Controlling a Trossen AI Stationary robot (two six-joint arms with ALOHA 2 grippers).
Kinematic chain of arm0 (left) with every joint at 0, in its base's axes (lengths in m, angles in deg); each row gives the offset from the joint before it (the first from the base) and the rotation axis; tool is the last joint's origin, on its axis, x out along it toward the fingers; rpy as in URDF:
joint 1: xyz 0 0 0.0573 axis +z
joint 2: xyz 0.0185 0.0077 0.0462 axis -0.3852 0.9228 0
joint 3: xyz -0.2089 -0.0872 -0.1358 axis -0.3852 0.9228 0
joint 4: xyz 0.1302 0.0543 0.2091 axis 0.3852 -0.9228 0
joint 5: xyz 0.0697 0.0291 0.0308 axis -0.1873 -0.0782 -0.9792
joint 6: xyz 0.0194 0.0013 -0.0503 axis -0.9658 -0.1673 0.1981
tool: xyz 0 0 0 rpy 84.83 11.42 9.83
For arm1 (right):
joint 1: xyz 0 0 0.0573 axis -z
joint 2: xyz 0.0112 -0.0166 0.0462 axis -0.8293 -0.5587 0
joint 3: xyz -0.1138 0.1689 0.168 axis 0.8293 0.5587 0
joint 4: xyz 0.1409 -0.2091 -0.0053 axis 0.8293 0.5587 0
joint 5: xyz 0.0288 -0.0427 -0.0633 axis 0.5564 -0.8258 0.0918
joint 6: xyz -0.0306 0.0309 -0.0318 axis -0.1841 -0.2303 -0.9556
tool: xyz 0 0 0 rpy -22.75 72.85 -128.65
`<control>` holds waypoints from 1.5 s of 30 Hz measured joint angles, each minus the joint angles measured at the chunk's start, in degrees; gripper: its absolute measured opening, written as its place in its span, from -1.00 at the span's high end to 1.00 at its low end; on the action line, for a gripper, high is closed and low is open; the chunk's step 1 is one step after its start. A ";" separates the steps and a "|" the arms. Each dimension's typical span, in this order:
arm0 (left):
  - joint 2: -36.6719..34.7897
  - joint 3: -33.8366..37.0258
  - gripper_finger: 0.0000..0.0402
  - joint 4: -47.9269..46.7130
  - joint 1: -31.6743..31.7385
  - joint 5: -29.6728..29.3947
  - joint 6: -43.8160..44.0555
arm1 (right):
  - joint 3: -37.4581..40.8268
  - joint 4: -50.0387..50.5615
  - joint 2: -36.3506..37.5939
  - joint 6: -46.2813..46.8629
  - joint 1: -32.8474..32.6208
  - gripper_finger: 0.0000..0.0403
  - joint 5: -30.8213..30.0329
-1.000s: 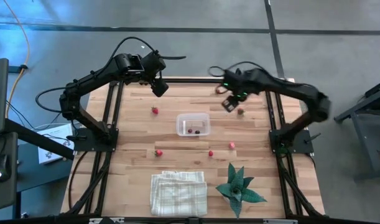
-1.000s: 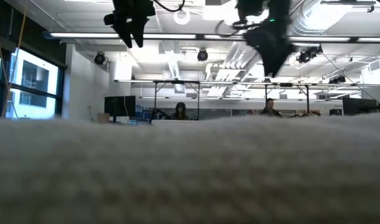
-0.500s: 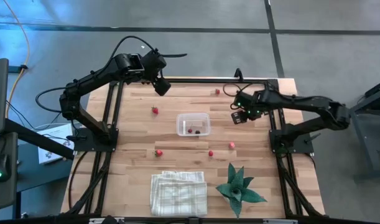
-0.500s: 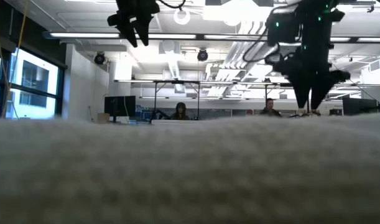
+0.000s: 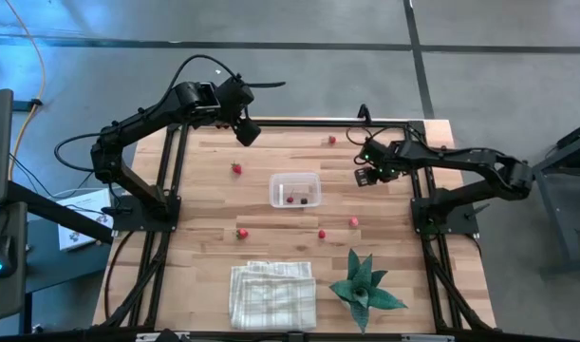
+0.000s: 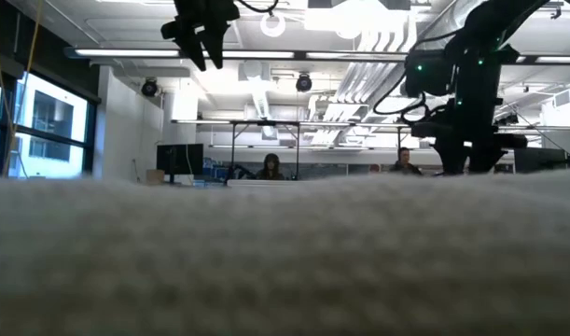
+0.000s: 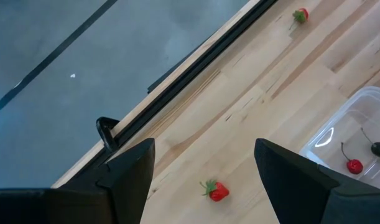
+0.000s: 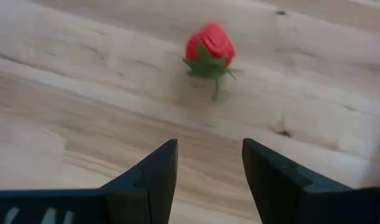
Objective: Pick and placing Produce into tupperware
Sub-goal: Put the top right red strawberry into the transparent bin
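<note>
The clear tupperware (image 5: 295, 189) stands mid-table with a red piece (image 7: 354, 165) and a dark piece (image 7: 379, 148) inside. Red strawberry pieces lie loose on the wood (image 5: 236, 169) (image 5: 240, 233) (image 5: 321, 233) (image 5: 353, 221) (image 5: 331, 140). My right gripper (image 5: 365, 176) is down near the table on the far right, open, with a strawberry (image 8: 209, 48) lying just ahead of its fingers (image 8: 208, 168), untouched. My left gripper (image 5: 247, 133) hangs open, raised above the far left of the table (image 7: 202, 180), over a strawberry (image 7: 217, 190).
A white-and-grey checked folded cloth (image 5: 272, 293) and a green spiky plant (image 5: 364, 285) sit along the near edge. The cloth fills the low view's foreground (image 6: 285, 261). Black frame rails (image 5: 299, 123) run along the table's far, left and right sides.
My right gripper has swung from the far middle toward the table's right edge and come down close to the tabletop, staying open. The left arm has kept still, and the produce and the container have not shifted.
</note>
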 joint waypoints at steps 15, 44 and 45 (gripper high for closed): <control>0.00 0.00 -0.33 0.41 0.00 0.00 0.07 | 0.00 -5.67 -2.40 -3.16 3.15 0.15 0.02; 0.00 0.00 -0.33 0.41 -0.02 0.00 0.00 | -0.18 -8.95 -10.42 -8.12 5.21 0.15 0.40; 0.00 0.00 -0.33 0.41 -0.02 0.00 0.00 | -0.53 -8.35 -10.40 -8.35 5.21 0.15 0.46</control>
